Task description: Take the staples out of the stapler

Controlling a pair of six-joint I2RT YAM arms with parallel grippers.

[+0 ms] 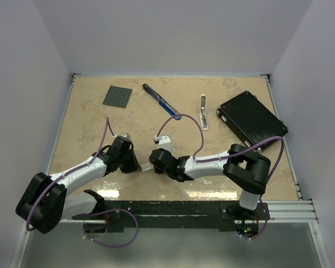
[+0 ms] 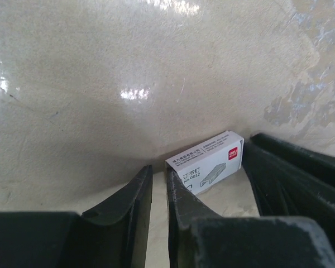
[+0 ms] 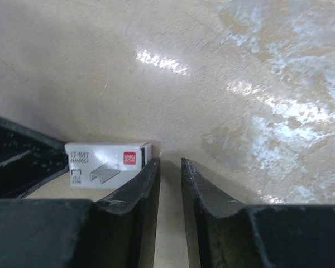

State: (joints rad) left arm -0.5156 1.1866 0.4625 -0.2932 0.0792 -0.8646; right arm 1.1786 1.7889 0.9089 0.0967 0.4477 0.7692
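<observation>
- We see a beige marbled desk (image 1: 89, 128) boxed by white walls (image 1: 173, 33).
- Lower centre, the left end effector (image 2: 159, 170) and right end effector (image 3: 170, 162) stand narrowly apart and empty beside a small white box (image 2: 206, 162).

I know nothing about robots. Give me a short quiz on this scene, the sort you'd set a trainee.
1. True or false: a gripper holds the stapler.
2. What lies on the table between the left gripper and the right gripper? A) the stapler B) a small white box C) nothing
3. Which thing lies nearest the table's far right corner?

Key
1. False: it lies alone, far from both arms.
2. B
3. The black box.
</observation>
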